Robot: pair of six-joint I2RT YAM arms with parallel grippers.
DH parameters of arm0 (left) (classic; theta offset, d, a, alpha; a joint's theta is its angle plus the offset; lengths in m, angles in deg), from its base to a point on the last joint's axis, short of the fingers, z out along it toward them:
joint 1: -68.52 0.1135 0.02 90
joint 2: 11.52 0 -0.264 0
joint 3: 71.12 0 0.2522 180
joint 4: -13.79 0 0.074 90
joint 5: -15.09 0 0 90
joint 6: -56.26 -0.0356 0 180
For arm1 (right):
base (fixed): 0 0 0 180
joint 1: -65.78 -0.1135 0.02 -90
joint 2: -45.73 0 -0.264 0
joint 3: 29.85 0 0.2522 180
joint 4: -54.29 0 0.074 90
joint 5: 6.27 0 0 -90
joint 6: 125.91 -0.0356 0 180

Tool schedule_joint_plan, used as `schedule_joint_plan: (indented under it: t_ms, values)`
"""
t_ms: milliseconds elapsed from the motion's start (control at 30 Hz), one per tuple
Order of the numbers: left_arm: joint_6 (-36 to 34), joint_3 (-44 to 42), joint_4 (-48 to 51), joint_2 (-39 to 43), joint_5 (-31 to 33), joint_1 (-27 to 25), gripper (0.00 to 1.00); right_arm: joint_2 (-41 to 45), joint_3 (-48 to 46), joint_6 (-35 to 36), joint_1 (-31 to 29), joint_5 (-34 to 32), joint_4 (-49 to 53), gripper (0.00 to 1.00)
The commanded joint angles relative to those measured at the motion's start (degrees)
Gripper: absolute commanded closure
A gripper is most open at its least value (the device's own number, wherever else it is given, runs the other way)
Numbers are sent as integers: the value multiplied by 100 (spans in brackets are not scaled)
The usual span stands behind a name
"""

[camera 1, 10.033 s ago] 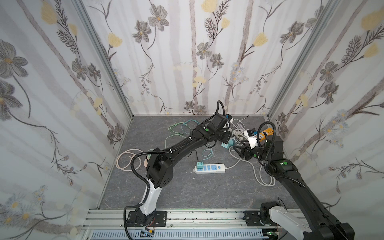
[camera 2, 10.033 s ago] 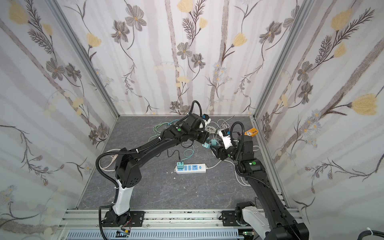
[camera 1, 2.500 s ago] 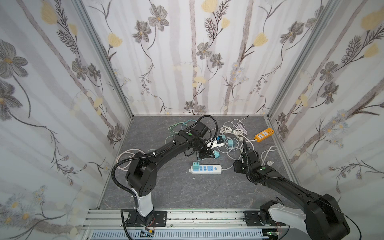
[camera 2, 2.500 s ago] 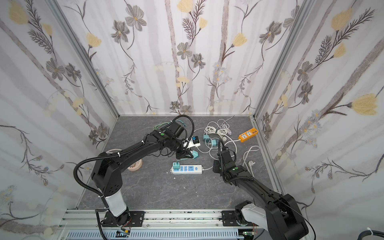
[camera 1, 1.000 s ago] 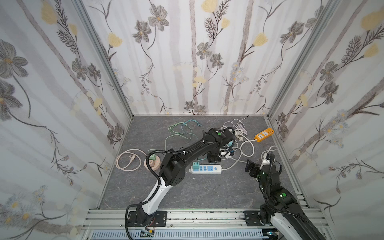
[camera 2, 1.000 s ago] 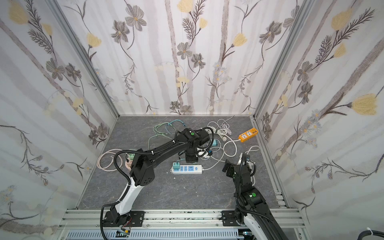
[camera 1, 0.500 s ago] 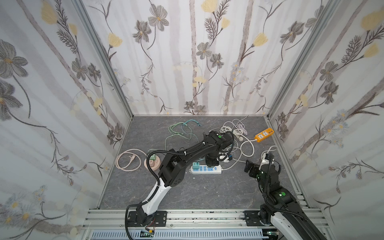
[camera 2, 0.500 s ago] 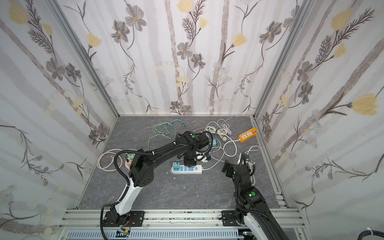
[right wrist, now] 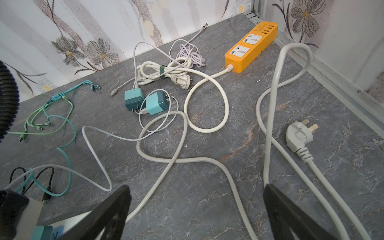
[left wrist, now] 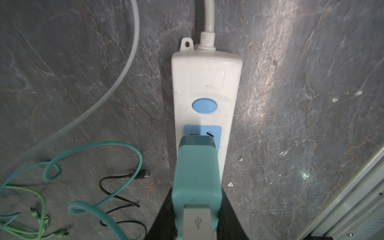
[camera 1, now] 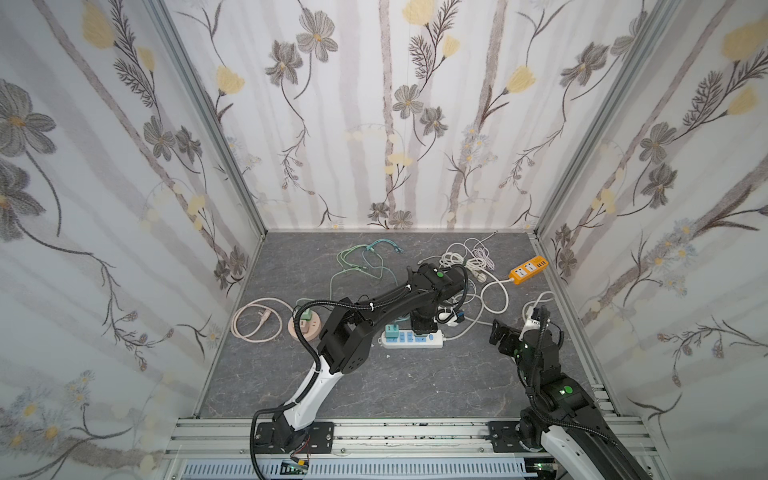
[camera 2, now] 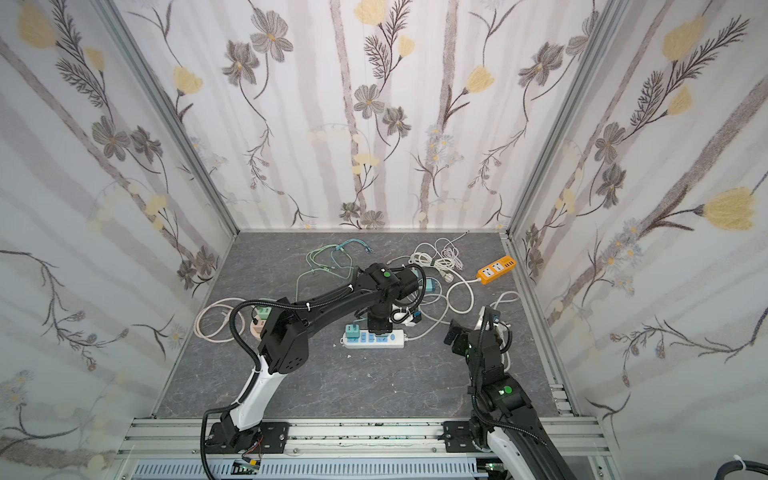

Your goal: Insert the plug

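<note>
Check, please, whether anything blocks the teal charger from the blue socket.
Nothing visible: the teal charger in the left gripper sits right over the white strip's blue socket, cables lying clear beside it.

We log the white plastic power strip (camera 1: 430, 340) mid-floor, with the teal plastic charger block (left wrist: 196, 182) over its socket panel. Left of the strip sits the round pinkish socket puck (camera 1: 311, 332), then the beige rubber cable loop (camera 1: 262, 318) further left. The orange plastic power strip (camera 1: 528, 270) lies rear right, and the green cable tangle (camera 1: 365, 249) lies behind.
</note>
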Motion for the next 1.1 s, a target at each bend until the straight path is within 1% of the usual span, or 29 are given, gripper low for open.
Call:
schedule_joint_plan:
  t_ms: [0, 200, 333, 533, 700, 800, 967, 1000, 1067]
  values:
    - [-34, -67, -15, -54, 30, 13, 100, 39, 1, -66, -2, -62, -8, 1]
    - [-36, -129, -158, -79, 57, 38, 100, 70, 4, -88, -7, -62, 39, 1]
    - [-47, -126, -141, -70, -70, 81, 100, 69, 5, -101, -2, -62, 39, 1]
    - [-97, -407, -252, -72, -71, 74, 100, 61, 5, -126, -8, -53, 46, 1]
    - [-128, -957, -617, -89, -255, 80, 100, 93, 9, -149, -6, -36, 89, 1]
    - [-1, -998, -551, -185, -313, 78, 100, 96, 0, -171, 0, -18, 124, 1]
    - [86, -989, -713, 1, -278, 78, 100, 96, 32, -165, -7, -32, 144, 1]
    - [80, -956, -772, 20, -219, 75, 99, 96, 43, -172, -7, -40, 144, 1]
    - [112, -806, -789, 4, -150, 90, 86, 105, 38, -174, -3, -48, 135, 1]
